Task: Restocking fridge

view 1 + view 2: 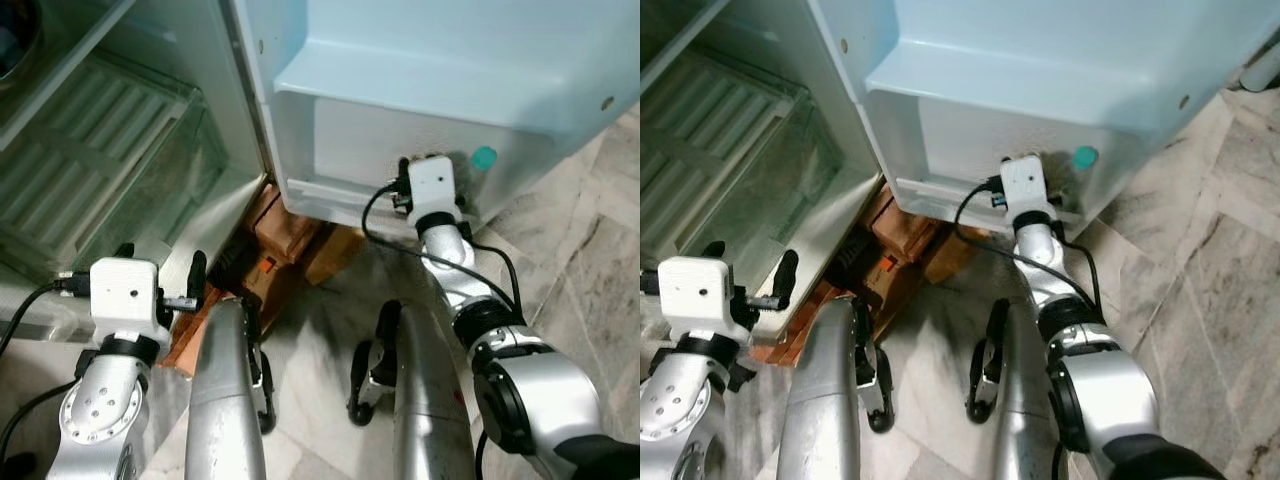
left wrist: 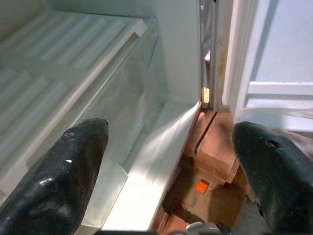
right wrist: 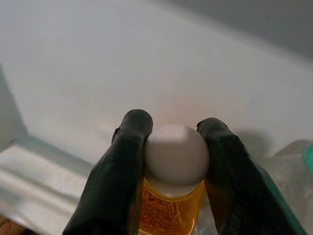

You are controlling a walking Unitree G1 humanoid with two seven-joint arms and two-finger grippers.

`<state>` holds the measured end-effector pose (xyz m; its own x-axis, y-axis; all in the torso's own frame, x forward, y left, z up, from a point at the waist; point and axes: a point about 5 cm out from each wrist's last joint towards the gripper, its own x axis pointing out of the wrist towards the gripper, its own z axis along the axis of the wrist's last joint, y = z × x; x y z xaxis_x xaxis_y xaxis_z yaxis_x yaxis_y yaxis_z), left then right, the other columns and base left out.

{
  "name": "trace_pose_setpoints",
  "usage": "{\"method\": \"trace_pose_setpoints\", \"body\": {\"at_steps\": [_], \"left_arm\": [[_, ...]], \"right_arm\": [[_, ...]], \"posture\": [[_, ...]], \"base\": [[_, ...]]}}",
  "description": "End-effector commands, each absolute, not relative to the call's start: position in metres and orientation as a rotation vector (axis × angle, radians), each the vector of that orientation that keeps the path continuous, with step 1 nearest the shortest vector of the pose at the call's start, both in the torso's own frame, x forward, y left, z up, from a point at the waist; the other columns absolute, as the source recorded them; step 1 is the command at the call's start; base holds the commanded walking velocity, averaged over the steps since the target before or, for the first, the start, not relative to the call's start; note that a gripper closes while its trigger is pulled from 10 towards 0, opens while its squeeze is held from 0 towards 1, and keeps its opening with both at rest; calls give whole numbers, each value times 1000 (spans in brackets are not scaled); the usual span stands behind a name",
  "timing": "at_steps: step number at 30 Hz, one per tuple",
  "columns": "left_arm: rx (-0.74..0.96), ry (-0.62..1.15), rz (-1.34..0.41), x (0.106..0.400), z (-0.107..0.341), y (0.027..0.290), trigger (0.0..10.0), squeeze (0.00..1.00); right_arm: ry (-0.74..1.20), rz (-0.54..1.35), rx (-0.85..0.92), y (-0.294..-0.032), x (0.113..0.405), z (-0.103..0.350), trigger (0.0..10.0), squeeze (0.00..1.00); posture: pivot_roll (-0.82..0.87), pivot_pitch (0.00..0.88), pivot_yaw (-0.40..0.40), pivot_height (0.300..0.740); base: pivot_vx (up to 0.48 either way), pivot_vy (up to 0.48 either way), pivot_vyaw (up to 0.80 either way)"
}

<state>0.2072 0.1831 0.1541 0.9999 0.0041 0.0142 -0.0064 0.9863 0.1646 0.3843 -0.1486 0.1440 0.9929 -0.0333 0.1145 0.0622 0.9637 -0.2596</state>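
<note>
While I am looking down at the open fridge [image 1: 215,60], its ribbed shelf [image 1: 80,150] and clear drawer [image 1: 150,190] are filling the upper left of the head frame. At the lower left my left gripper [image 1: 160,275] is hovering before the fridge's bottom edge, its fingers [image 2: 63,171] spread wide with nothing between them; in the left wrist picture they are framing the drawer and the wooden blocks [image 2: 210,147] beyond. Those blocks and a cardboard box [image 1: 255,275] are lying at centre frame, under the fridge's corner, on the marble floor [image 1: 590,270]. Right of centre my right arm is reaching up into the lowest shelf of the door [image 1: 440,60], which is filling the upper right. There my right gripper [image 3: 176,152] is clamping a bottle [image 3: 171,210] of amber liquid just under its white cap [image 3: 177,152], against the shelf's pale wall. A teal cap [image 1: 484,157] is showing just right of my wrist, beside some clear plastic [image 3: 288,166].
</note>
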Motion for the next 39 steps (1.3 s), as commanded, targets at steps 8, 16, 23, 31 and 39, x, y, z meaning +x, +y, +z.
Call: {"method": "trace_pose_setpoints", "body": {"at_steps": [8,16,23,31,39], "left_arm": [[178,27,5,209,145,185,10000,0],[174,19,0,219,144,184,10000,0],[165,-5,-2,230,144,181,10000,0],[155,-37,-7,242,141,176,10000,0],[140,-46,-5,252,136,169,10000,0]], "right_arm": [[-25,-131,-225,-168,383,135,10000,1000],[-118,-84,-205,-159,394,164,10000,1000],[-167,-69,-166,-158,402,189,10000,1000],[-125,28,-143,-143,394,174,10000,1000],[-90,78,-70,-141,355,134,10000,1000]], "posture": [[226,372,30,552],[208,336,29,552],[194,288,20,552],[146,190,14,552],[123,88,-5,552]], "base": [[0,0,0],[0,0,0],[0,0,0],[0,0,0],[0,0,0]]}}
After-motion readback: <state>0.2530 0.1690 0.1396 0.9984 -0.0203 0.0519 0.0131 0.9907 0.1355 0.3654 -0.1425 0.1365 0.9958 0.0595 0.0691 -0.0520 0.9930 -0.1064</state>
